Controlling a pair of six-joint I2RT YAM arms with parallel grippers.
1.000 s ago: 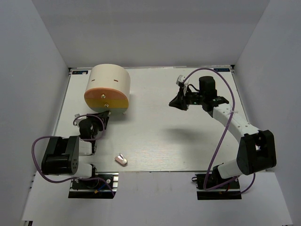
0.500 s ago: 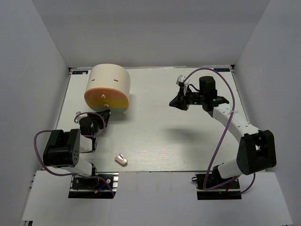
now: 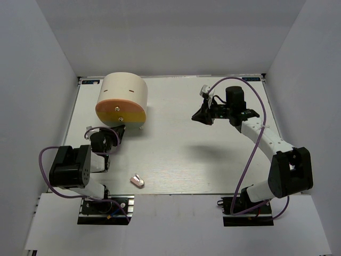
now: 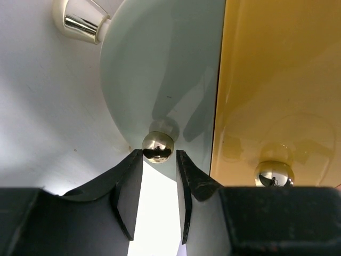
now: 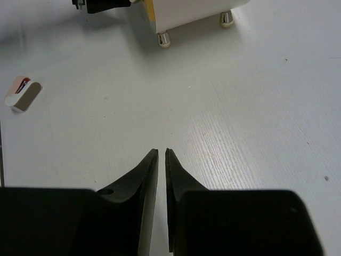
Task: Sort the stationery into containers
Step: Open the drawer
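The container (image 3: 123,95) is a cream cylinder with an orange-yellow face, standing at the back left. In the left wrist view its pale face (image 4: 160,64) meets a yellow panel (image 4: 277,80), each with a shiny knob. My left gripper (image 3: 118,131) (image 4: 157,156) has its fingertips against both sides of the pale face's knob (image 4: 157,146). A small pink-white stapler (image 3: 137,181) (image 5: 22,94) lies on the table near the front. My right gripper (image 3: 198,118) (image 5: 162,152) hovers at mid-right, shut and empty.
A second knob (image 4: 273,175) sits on the yellow panel. The container stands on chrome feet (image 4: 80,21) (image 5: 164,39). White walls enclose the table (image 3: 213,160) on three sides. Purple cables loop from both arms.
The left arm has moved forward towards the container's face, and its jaws have narrowed around the knob. The right arm and the stapler have not moved.
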